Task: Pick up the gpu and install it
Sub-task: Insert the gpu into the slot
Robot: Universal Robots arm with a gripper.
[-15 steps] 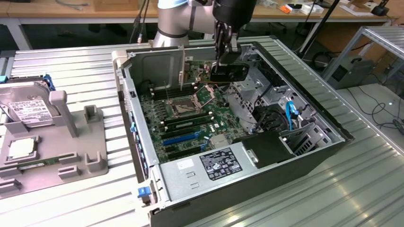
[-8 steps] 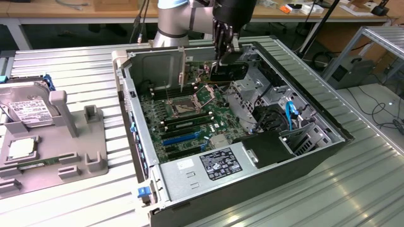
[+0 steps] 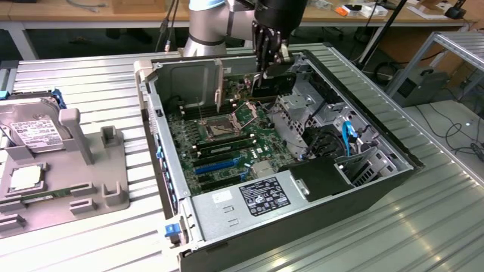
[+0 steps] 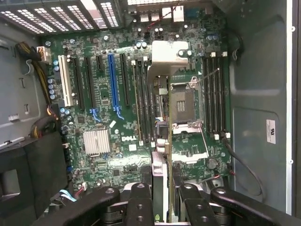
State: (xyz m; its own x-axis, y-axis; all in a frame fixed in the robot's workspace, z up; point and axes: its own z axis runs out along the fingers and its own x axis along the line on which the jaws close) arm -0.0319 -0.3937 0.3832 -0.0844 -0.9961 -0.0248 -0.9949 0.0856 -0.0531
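hand (image 4: pixel 163 194) clamped on gpu (image 4: pixel 160 169), edge-on over motherboard (image 4: pixel 101 117), long axis along slots (image 4: pixel 89 84), bracket (image 4: pixel 168 56) toward rear ports (image 4: pixel 164 14)

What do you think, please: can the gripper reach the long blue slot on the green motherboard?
Probably yes: the open grey case leaves that slot uncovered, though the gripper holds the thin dark gpu.

We see an open computer case (image 3: pixel 156 130) mid-frame on a ribbed metal table (image 3: pixel 423 226), green motherboard (image 3: pixel 250 150) inside, bare CPU socket (image 3: pixel 221 129), hard drive (image 3: pixel 34 133) on a grey fixture (image 3: pixel 76 173) at the exterior view's left
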